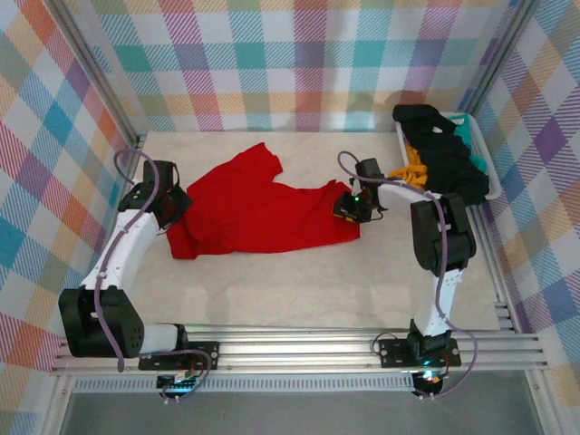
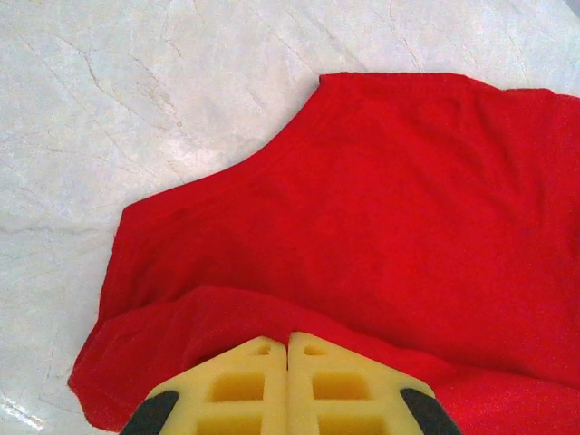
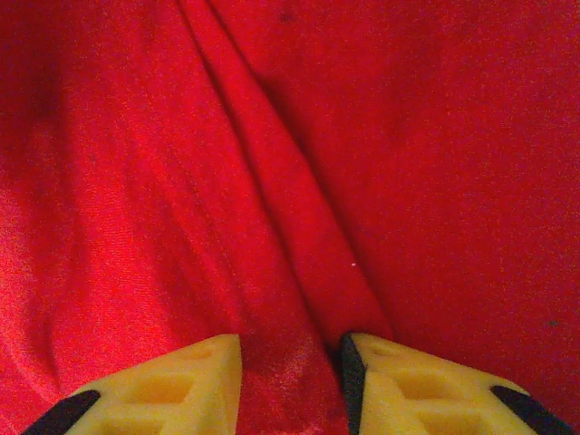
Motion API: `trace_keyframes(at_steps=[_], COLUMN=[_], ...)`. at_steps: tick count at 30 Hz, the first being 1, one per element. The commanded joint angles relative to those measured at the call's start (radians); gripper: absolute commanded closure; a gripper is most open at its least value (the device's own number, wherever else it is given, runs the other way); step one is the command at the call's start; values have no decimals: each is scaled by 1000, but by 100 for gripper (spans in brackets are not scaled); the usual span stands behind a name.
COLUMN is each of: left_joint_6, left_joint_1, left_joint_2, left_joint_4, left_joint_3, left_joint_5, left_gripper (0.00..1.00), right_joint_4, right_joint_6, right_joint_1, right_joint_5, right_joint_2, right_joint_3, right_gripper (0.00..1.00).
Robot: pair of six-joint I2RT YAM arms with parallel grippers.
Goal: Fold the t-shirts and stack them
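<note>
A bright red t-shirt lies crumpled and spread across the middle of the pale table. My left gripper is at the shirt's left edge; in the left wrist view its yellow fingers are pressed together with nothing pinched at their tips. My right gripper is at the shirt's right edge. Its fingers stand apart, with a ridge of red t-shirt lying in the gap between them. Black t-shirts and an orange-yellow one sit heaped in the basket.
The white-and-teal basket stands at the back right, beside the right arm. Plaid walls close in the table on three sides. Bare tabletop stretches between the shirt and the arm bases.
</note>
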Motion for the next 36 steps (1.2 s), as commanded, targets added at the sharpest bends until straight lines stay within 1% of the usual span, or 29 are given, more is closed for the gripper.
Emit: trace_keyframes(at_steps=[1, 4, 6, 12, 16, 20, 26, 27, 30, 33, 36], left_joint_6=[7, 8, 8, 8, 8, 6, 10, 11, 11, 9, 9], left_joint_1=[-6, -6, -5, -7, -5, -6, -8, -6, -5, -7, -6], left_joint_2=[-28, -28, -27, -27, -24, -24, -24, -24, -27, -28, -27], left_joint_4=[-11, -10, -10, -11, -10, -7, -10, -11, -9, -8, -8], left_joint_3=[-4, -5, -5, -4, -7, -10, -7, -9, -9, -13, -13], left_joint_5=[8, 7, 9, 8, 9, 11, 13, 12, 16, 18, 20], left_gripper=[100, 100, 100, 100, 100, 100, 100, 100, 100, 100, 100], right_joint_4=[-6, -3, -3, -14, -30, -25, -34, -41, -44, -58, -38], right_joint_6=[-11, 1, 8, 30, 35, 44, 32, 28, 11, -3, -1], right_joint_1=[-3, -1, 0, 6, 9, 13, 12, 12, 7, 6, 5], right_joint_5=[-24, -25, -22, -16, -20, -30, -13, -1, 37, 43, 48], right_joint_2=[-7, -34, -59, -130, -141, -144, -108, -102, -90, -52, -49], right_joint_3=[9, -16, -37, -88, -91, -94, -79, -73, -71, -57, -74], right_gripper=[71, 81, 84, 83, 83, 92, 93, 91, 78, 69, 67])
